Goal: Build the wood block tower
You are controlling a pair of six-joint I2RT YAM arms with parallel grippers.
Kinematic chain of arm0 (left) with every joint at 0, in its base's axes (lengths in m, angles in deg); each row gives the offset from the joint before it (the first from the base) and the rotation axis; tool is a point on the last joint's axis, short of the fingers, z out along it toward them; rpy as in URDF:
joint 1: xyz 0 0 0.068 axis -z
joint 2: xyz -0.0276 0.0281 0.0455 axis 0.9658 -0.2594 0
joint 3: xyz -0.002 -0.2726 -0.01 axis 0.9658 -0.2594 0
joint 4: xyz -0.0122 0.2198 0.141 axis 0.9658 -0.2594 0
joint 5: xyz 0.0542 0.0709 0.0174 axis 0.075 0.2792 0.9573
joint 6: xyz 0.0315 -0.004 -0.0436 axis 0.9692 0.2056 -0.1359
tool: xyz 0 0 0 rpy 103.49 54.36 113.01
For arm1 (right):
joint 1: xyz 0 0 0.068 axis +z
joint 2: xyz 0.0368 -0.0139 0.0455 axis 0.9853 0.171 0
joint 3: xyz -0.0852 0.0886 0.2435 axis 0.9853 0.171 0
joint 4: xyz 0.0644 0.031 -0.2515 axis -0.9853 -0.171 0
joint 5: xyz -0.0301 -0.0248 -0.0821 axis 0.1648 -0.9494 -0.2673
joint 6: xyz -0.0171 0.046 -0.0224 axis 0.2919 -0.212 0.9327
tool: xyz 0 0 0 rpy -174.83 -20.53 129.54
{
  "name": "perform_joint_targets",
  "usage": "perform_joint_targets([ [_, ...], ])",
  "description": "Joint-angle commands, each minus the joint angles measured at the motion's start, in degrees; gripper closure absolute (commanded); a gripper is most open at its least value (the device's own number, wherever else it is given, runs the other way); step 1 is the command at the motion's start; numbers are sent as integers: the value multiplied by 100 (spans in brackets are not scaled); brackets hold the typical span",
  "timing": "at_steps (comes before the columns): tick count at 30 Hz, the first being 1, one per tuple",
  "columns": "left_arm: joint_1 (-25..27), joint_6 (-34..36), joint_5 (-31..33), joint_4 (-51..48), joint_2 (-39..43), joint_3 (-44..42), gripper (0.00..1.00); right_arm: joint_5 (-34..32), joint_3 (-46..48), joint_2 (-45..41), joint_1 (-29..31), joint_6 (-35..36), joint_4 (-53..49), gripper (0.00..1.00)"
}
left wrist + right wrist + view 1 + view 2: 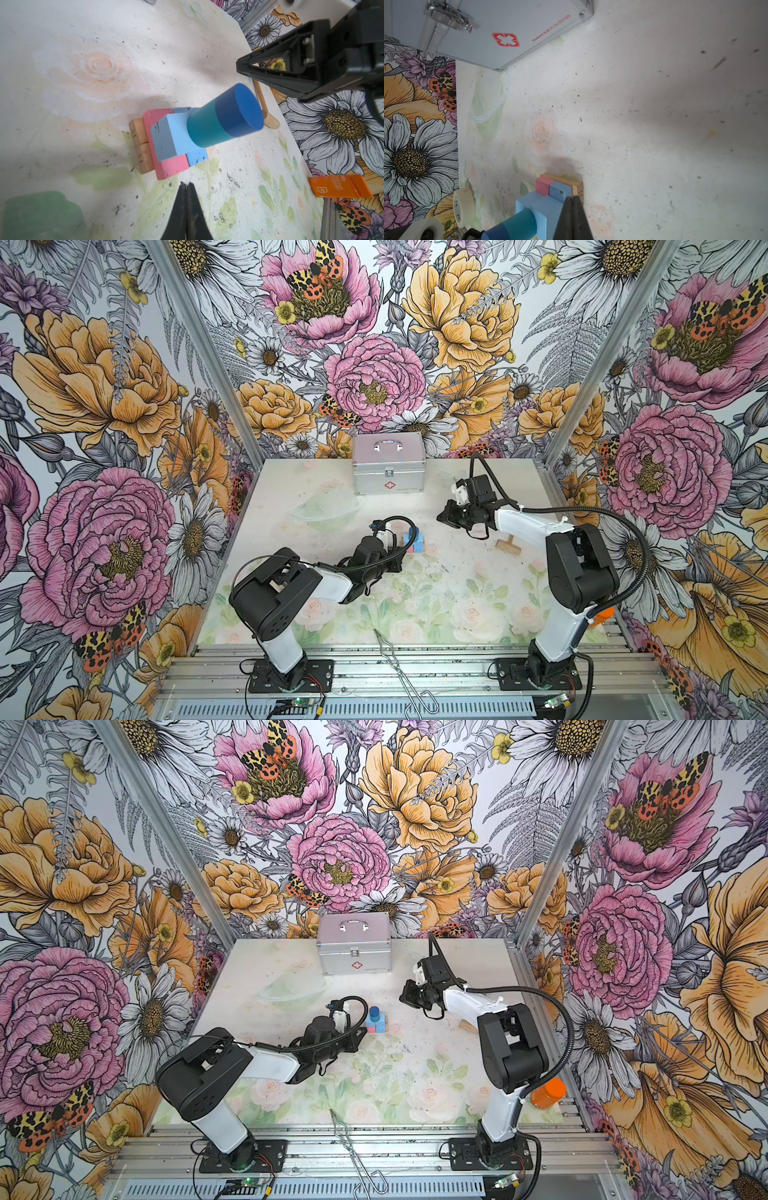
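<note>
The tower (376,1020) stands near the middle of the table (415,1065), in front of the silver case (353,948) and well apart from it, and it shows in both top views. The left wrist view gives its make-up. Two tan planks (141,145) lie end to end on the table, a pink slab (166,168) lies against their side, and a blue slab (197,158) lies against the pink one. A light blue cube (168,139) sits across the two slabs, a teal cylinder (204,128) stands upright on the cube, and a dark blue cylinder (239,108) caps it. The left gripper (187,186) is clenched on nothing, its tips pressed together just short of the pink slab — near the tower, not touching it. The right gripper (572,200) is likewise closed and empty; in both top views it hovers to the right of the tower and a little farther back, apart from the blocks. A tan wooden piece (508,545) with a stick handle lies by the right arm, away from the tower. A roll of beige tape (464,204) sits near the side wall, an orange jar (548,1092) stands at the front right corner, a clear plastic bowl (291,992) — faint against the table print — rests left of the case, and metal tongs (353,1148) lie across the front rails.
</note>
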State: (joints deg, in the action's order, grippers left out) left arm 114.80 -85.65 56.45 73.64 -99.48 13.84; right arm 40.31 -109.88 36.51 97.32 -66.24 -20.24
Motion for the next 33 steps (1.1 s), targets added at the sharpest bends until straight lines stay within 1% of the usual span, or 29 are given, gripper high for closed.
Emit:
perform_joint_targets([
  [1,-55,130,-46,23,-76,140,100,-20,15,17,-43,93,57,100],
  [33,-94,-10,-353,93,-488,472,100,-31,121,-27,-61,79,86,100],
])
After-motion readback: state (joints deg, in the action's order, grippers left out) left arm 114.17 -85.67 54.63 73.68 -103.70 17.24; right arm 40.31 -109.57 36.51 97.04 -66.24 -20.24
